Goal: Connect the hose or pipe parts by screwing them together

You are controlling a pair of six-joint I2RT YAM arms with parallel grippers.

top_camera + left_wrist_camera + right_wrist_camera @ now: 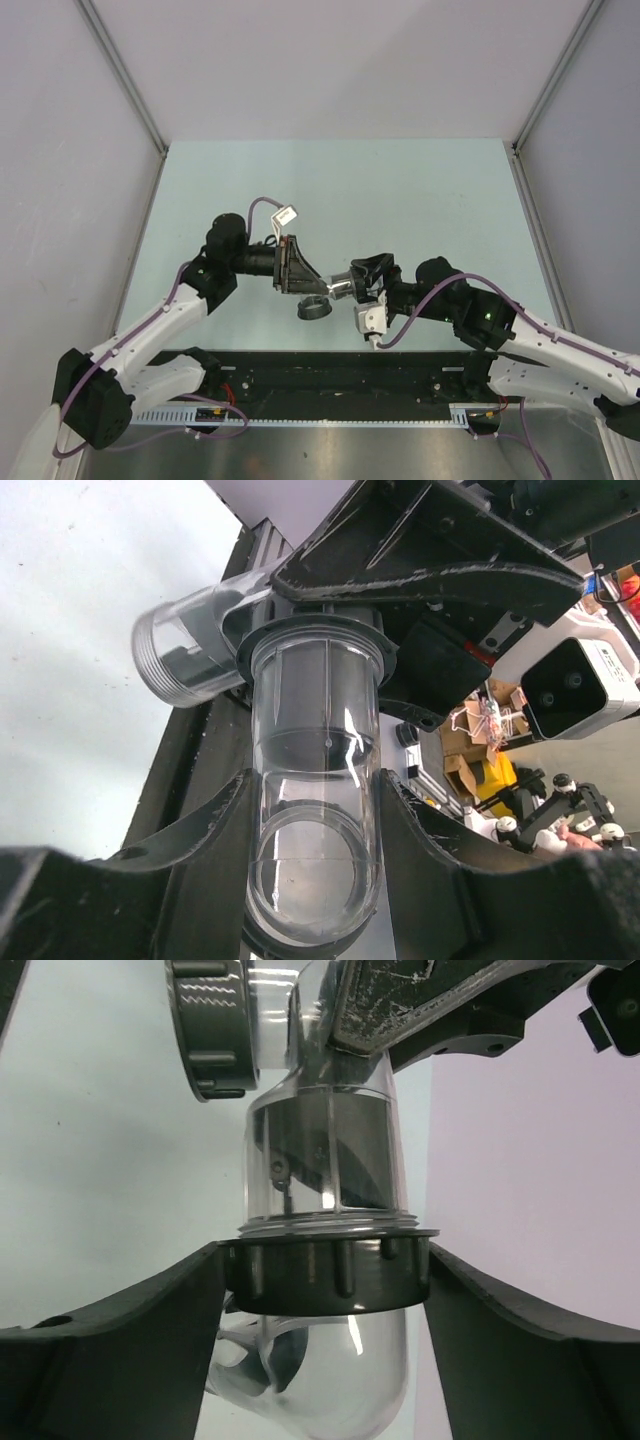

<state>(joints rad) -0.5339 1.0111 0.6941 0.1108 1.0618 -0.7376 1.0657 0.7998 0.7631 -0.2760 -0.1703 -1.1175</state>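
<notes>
My left hand (315, 805) is clamped on the clear pipe (316, 730), with one finger (215, 830) pressed to each side of the barrel. The pipe runs lengthwise out between these fingers, away from the wrist.

My right hand (327, 1260) is mostly open. Its fingers (150, 1330) rest one against each side of the dark ribbed collar (330, 1278), and in the right wrist view both touch it.

Position of the parts:
- The dark ribbed collar sits around the clear pipe where it meets the second part, a clear elbow (340, 1390) that curves off beyond the collar.
- The far end of the clear elbow is a grey threaded mouth (165, 670), pointing sideways.
- A second dark ring (314, 308) lies on the bench, just below my left hand in the top view.

Both hands meet tip to tip over the near middle of the bench (420, 200), with the parts between them. I cannot tell how far the threads are engaged under the collar.
</notes>
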